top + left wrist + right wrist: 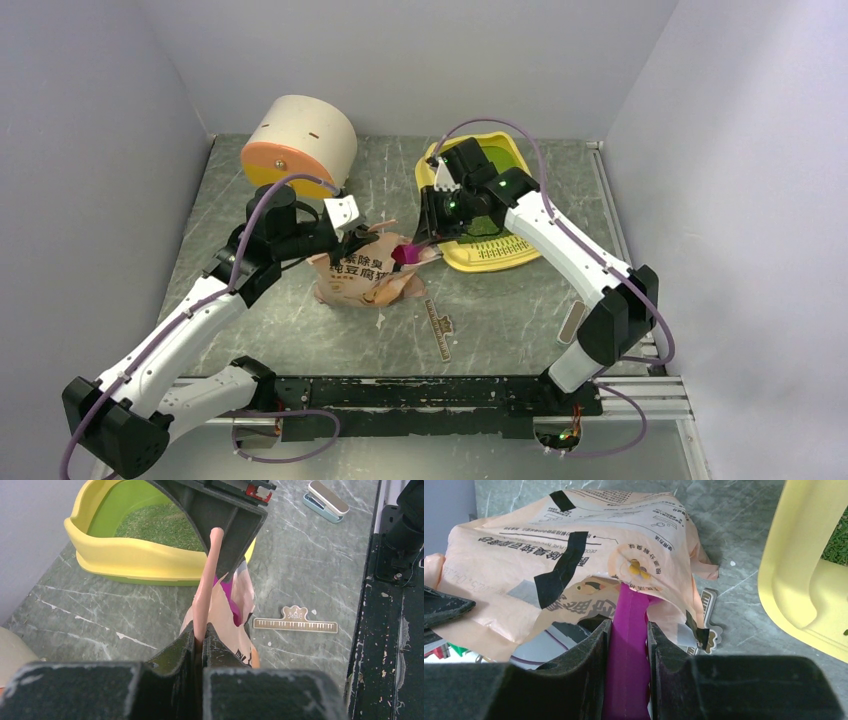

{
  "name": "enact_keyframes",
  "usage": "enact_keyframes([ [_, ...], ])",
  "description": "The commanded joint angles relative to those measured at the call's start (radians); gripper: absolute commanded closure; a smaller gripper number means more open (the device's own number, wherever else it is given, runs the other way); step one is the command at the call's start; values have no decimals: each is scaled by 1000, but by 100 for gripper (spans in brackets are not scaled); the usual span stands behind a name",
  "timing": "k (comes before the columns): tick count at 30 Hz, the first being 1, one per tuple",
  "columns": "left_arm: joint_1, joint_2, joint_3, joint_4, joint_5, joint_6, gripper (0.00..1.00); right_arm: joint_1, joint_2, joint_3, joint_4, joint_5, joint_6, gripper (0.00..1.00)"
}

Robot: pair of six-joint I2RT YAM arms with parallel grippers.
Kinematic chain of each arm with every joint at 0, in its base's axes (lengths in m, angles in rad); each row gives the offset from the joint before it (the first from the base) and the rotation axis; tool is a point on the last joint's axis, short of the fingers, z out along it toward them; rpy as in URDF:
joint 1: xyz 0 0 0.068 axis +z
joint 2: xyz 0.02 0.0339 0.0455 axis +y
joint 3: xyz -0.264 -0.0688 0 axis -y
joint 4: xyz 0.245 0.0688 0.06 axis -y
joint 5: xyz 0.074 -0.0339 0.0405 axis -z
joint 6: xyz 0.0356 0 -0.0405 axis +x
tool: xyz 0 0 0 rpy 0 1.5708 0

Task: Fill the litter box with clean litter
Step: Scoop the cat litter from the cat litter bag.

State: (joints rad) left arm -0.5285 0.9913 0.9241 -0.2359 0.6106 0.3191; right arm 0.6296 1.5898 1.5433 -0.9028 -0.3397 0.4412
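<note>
Top external shows our left jaws pinching the bag [365,285] rim, right jaws clamped on the scoop [405,253]. Litter box [500,262] sits 2 o'clock off the bag; we'd lift slow and level.

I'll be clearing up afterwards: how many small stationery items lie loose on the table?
2: a beige ruler just in front of the bag, and a small stapler-like item beside the right arm. The bag may hide others.

light: even, bright | shadows: soft | wrist foregrounds: blurred
</note>
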Motion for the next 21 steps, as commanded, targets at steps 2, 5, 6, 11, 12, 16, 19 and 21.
enact_keyframes([
  [2,-9,0,24,27,4,9,95,8,47,-6,49,-12,5,100],
  [5,-10,1,21,23,7,9,95,18,84,-37,80,-40,12,100],
  [6,-10,1,18,22,8,9,95,25,96,-48,91,-42,15,100],
  [11,-10,7,-11,15,-1,7,95,44,134,-91,147,-64,35,100],
  [12,-10,8,-17,18,0,5,95,45,135,-98,162,-77,43,100],
  [16,-10,10,-30,34,6,1,95,43,102,-109,212,-89,56,100],
  [19,-9,18,-24,33,6,7,95,28,68,-95,205,-49,55,100],
  [21,-10,24,-14,27,8,10,95,11,40,-86,195,-33,53,100],
])
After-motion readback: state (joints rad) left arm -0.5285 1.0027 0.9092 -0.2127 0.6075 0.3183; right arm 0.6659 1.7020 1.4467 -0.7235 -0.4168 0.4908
